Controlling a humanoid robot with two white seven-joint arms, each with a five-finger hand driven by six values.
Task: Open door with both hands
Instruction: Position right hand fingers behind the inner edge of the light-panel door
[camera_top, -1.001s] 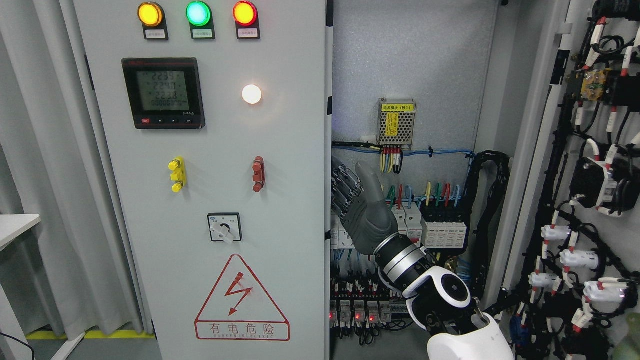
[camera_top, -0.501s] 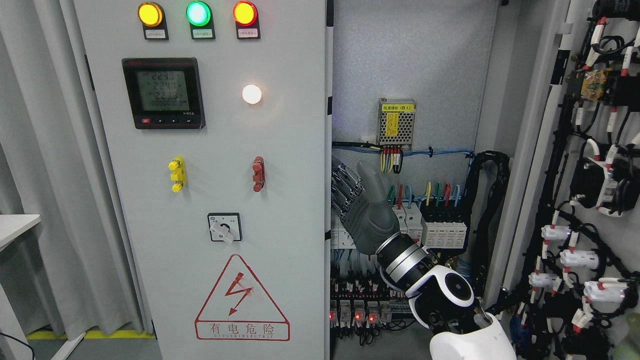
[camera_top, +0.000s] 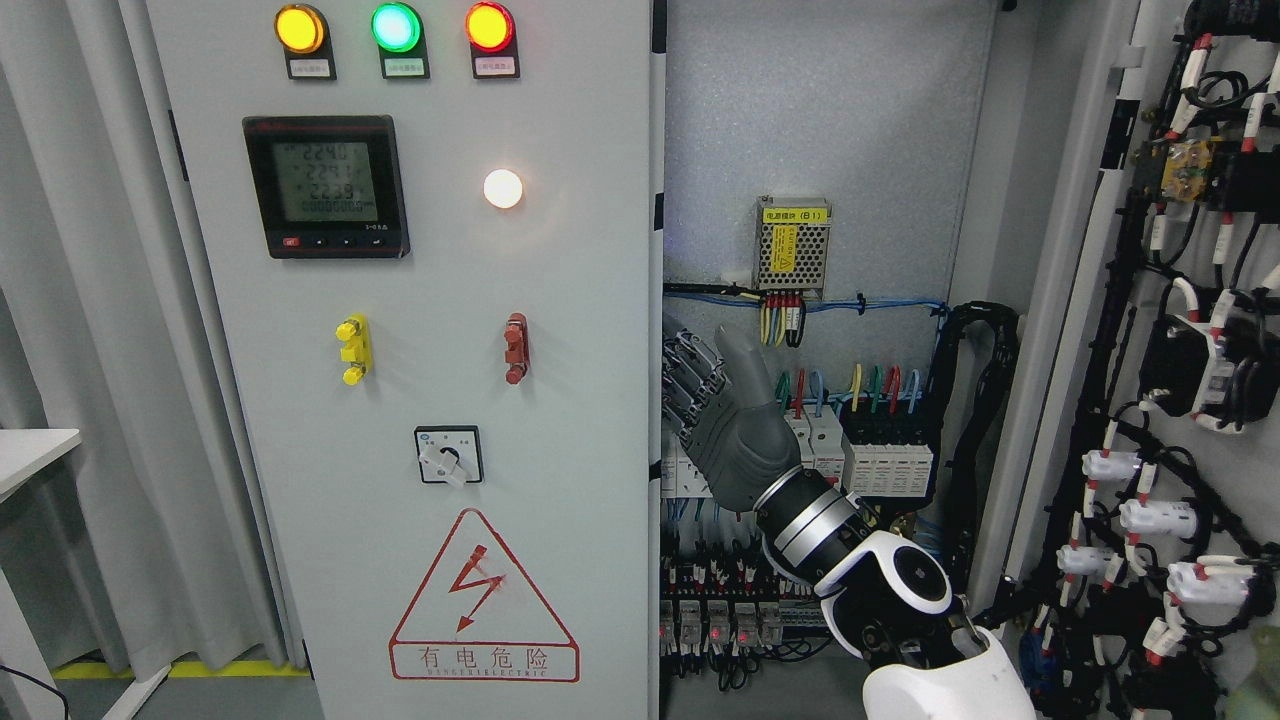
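- Right now the right hand (camera_top: 722, 420) sits inside the cabinet opening, just beside the free edge of the left door (camera_top: 430, 350); its arm comes in from the lower right.
- Its fingers (camera_top: 688, 385) are curled toward that door edge, with the thumb (camera_top: 745, 362) standing up and apart; whether they actually grip the edge or only rest against it, I cannot tell, because the edge hides the fingertips.
- No left hand shows in this view.
- Outward from the hand, the left door is a tall grey metal panel, long axis upright, its face turned toward the camera and nearly shut across its half of the cabinet.
- It carries four lit lamps (camera_top: 396, 28), a digital meter (camera_top: 326, 186), a rotary switch (camera_top: 449, 455) and a red-bordered warning triangle (camera_top: 484, 598).
- My judgement: the panel is stiff and fairly heavy with that hardware, painted smooth, so a flat palm would slip; the bare vertical edge at mid-height is the sensible hold, clear of the switches.
- It should swing about hinges on its far left side, so the pull goes outward, toward the robot.
- Behind the hand are breakers (camera_top: 870, 455) and coloured wiring (camera_top: 850, 385), which fingers could snag.
- The right door (camera_top: 1180, 350) already stands open, wiring side facing in.
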